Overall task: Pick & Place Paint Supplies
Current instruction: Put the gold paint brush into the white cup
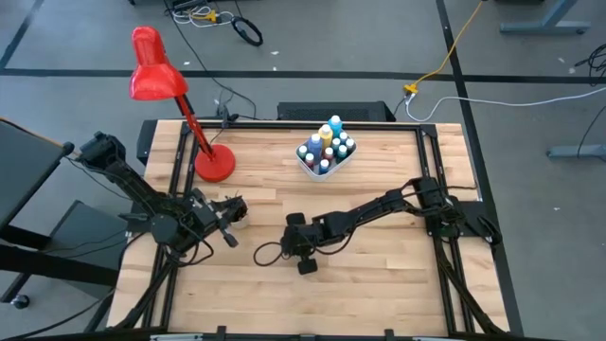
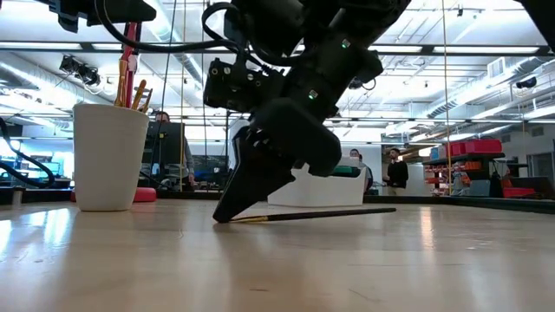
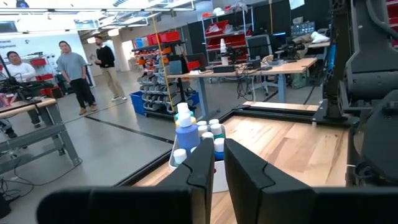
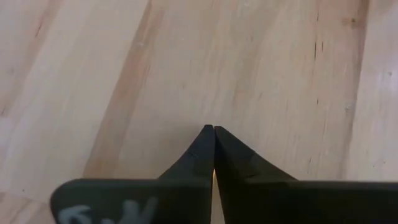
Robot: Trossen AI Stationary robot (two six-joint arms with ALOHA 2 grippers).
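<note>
A thin dark paintbrush point(image 2: 329, 213) lies flat on the wooden table near its middle. My right gripper point(image 2: 224, 217) slants down with its shut tips on the table at the brush's gold-banded end. In the right wrist view its fingers point(image 4: 214, 129) meet with no gap. Paint bottles point(image 1: 327, 150) stand in a white tray point(image 1: 305, 167) at the table's far side. A white cup point(image 2: 108, 156) holds several brushes. My left gripper point(image 3: 214, 152) hangs level beside the cup point(image 1: 240, 218), a narrow gap between its fingers and nothing in it. My right gripper is shut at the paintbrush's gold-banded end point(image 2: 247, 218), and its fingers slant down from the table's right along the brush. The fingertips hide the very end, so the hold itself does not show. The brush lies on the table and runs back under the gripper.
A red desk lamp point(image 1: 156, 76) stands on its round base point(image 1: 215, 163) at the far left of the table. Bare wood lies toward the near edge point(image 1: 312, 303). People stand in the room beyond the table.
</note>
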